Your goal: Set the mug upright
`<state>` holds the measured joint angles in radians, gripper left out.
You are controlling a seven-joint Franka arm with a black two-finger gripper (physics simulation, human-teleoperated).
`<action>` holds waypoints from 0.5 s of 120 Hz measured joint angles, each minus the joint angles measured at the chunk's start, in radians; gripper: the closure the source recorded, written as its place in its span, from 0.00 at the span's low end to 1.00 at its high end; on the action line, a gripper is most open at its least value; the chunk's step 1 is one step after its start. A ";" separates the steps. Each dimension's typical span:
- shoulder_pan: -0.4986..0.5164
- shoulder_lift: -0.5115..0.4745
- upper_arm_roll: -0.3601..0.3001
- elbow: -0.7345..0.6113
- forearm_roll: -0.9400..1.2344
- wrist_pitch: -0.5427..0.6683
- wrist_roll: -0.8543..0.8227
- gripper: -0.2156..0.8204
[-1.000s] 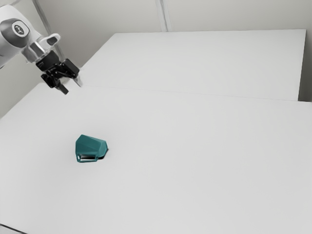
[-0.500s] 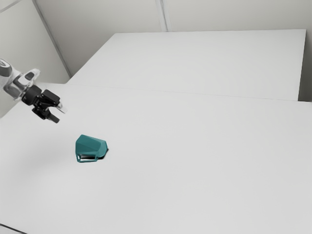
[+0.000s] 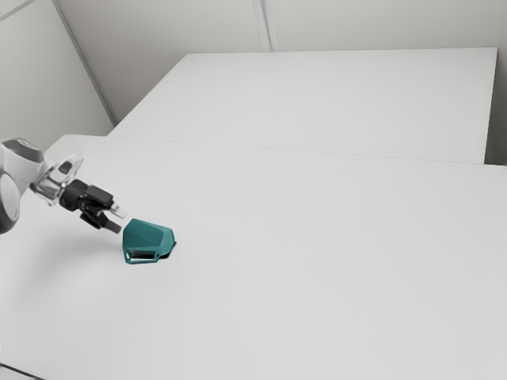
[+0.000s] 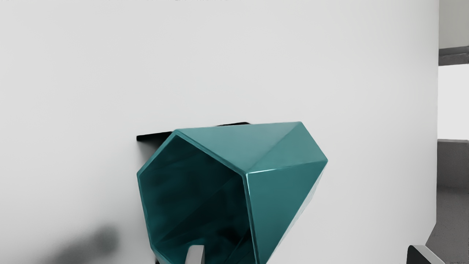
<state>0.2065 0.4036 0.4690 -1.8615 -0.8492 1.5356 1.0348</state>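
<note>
A teal faceted mug point(image 3: 146, 239) lies on its side on the white table, its handle low against the surface, in the exterior view. Just beside its rim end, toward the exterior view's left, my gripper point(image 3: 120, 221) hangs with its fingers spread and nothing held. The wrist view shows the mug point(image 4: 285, 176) with its dark hollow mouth facing the hand. There my gripper point(image 4: 306, 255) has its fingertips far apart, one overlapping the mug's opening and the other well outside the mug; whether that first tip is inside the mouth I cannot tell.
The white tabletop point(image 3: 317, 261) stretches around the mug. Behind it stands another white surface point(image 3: 341, 103), with pale walls beyond. A thin dark line point(image 3: 22, 371) crosses the near left corner of the exterior view.
My gripper has come down from the upper left of the exterior view to beside the mug's rim, moving toward the right over the last half second. The mug has stayed where it was.
</note>
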 joint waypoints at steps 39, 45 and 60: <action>0.001 0.010 -0.002 -0.072 -0.129 0.004 0.082 0.21; 0.001 0.012 -0.002 -0.078 -0.137 0.004 0.090 0.22; 0.001 0.014 -0.002 -0.085 -0.147 0.004 0.106 0.50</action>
<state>0.2071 0.4177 0.4674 -1.9463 -0.9957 1.5394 1.1409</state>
